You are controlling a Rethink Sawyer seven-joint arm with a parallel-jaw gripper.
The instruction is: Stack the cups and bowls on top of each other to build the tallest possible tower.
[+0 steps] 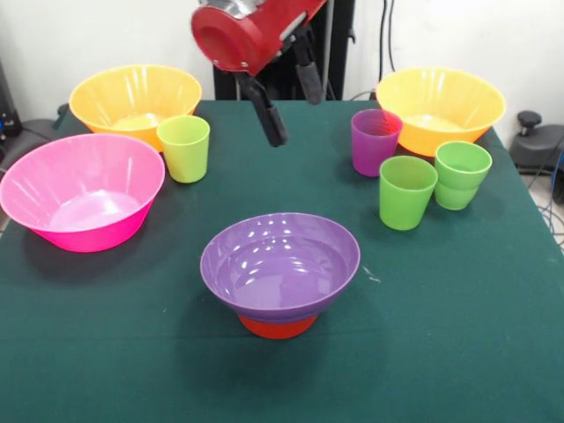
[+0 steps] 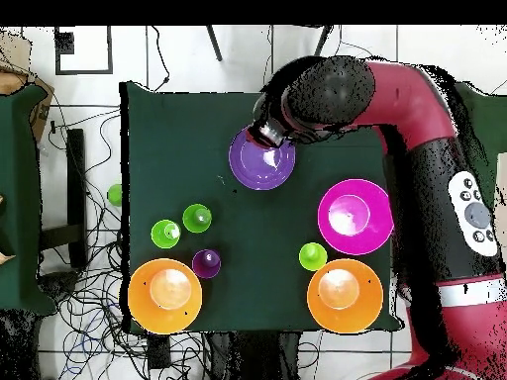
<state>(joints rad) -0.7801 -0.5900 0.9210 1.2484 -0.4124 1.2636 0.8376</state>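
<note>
Front view, gripper fingers spread, empty, above purple bowl

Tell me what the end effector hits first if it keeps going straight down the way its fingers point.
Probably the glossy purple plastic bowl, which sits on a small orange bowl. The overhead view puts the open end effector over that bowl's edge; the front view leaves depth unclear, so it might meet the green table just beside it.

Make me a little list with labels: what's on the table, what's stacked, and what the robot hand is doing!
tower: purple bowl sitting on small orange bowl
big bowls: pink bowl, two orange-yellow bowls
cups: yellow-green cup, purple cup, green cups
gripper: open, holding nothing, up above the table
</note>
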